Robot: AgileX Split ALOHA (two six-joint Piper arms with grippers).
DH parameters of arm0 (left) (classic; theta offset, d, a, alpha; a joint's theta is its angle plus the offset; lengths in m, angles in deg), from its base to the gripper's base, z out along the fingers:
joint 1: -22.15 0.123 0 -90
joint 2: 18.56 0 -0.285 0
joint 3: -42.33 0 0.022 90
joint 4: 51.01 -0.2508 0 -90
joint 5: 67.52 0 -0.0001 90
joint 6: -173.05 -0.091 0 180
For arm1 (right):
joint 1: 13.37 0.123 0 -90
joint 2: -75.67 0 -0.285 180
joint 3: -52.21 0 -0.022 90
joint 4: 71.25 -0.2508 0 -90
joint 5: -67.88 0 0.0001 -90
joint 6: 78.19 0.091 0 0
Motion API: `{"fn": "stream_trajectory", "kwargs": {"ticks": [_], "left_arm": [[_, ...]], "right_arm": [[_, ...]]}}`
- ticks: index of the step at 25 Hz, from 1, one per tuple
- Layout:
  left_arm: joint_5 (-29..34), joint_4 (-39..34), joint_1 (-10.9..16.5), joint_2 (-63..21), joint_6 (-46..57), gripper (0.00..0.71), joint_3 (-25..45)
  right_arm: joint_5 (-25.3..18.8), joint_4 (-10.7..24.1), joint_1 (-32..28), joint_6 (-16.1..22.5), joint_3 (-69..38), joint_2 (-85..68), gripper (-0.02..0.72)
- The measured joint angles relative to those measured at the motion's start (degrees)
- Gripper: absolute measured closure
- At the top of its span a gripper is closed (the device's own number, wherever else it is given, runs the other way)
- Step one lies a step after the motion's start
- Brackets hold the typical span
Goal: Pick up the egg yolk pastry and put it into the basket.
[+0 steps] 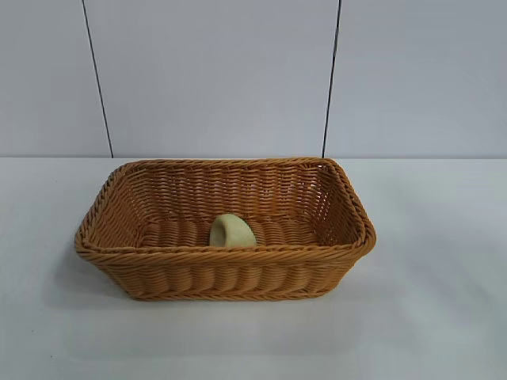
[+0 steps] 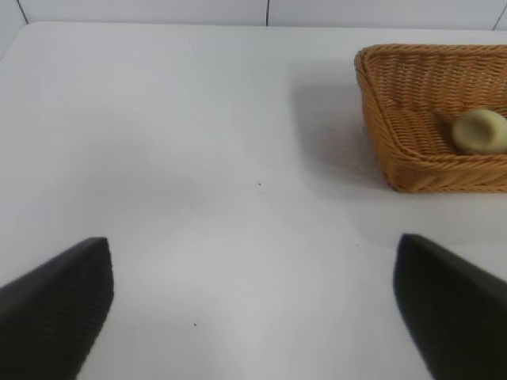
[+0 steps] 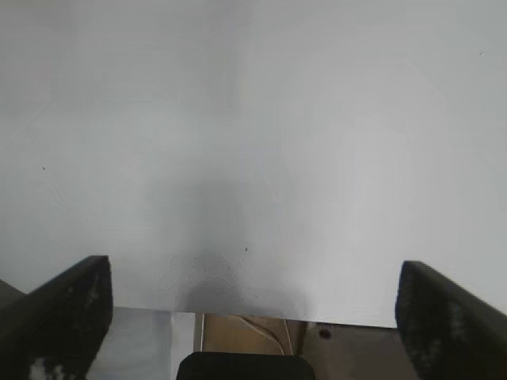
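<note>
The orange-brown wicker basket [image 1: 226, 261] stands in the middle of the white table. Inside it, near its front wall, lies the pale yellow egg yolk pastry [image 1: 231, 230], tipped on its side. The left wrist view shows the basket [image 2: 412, 162] off to one side with the egg yolk pastry [image 2: 479, 131] in it. My left gripper [image 2: 253, 305] hangs open over bare table, well away from the basket, with nothing between its fingers. My right gripper [image 3: 253, 309] is open too, over the table's edge, and holds nothing. Neither arm shows in the exterior view.
The white table [image 1: 428, 317] spreads on all sides of the basket. A pale panelled wall [image 1: 214, 71] stands behind it. Past the table's edge, the right wrist view shows a floor with a cable [image 3: 265, 332] below.
</note>
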Motion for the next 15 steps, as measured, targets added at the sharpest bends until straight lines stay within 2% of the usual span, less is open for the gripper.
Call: {"fn": "stream_trajectory", "kwargs": {"ticks": [5, 15], "left_arm": [[0.0, 0.0, 0.0, 0.0, 0.0, 0.018, 0.0], [0.0, 0.0, 0.0, 0.0, 0.0, 0.018, 0.0]], "right_arm": [[2.9, -0.9, 0.0, -1.6, -6.9, -12.9, 0.008], [2.9, -2.8, 0.0, -2.5, -8.5, -33.4, 0.008]]}}
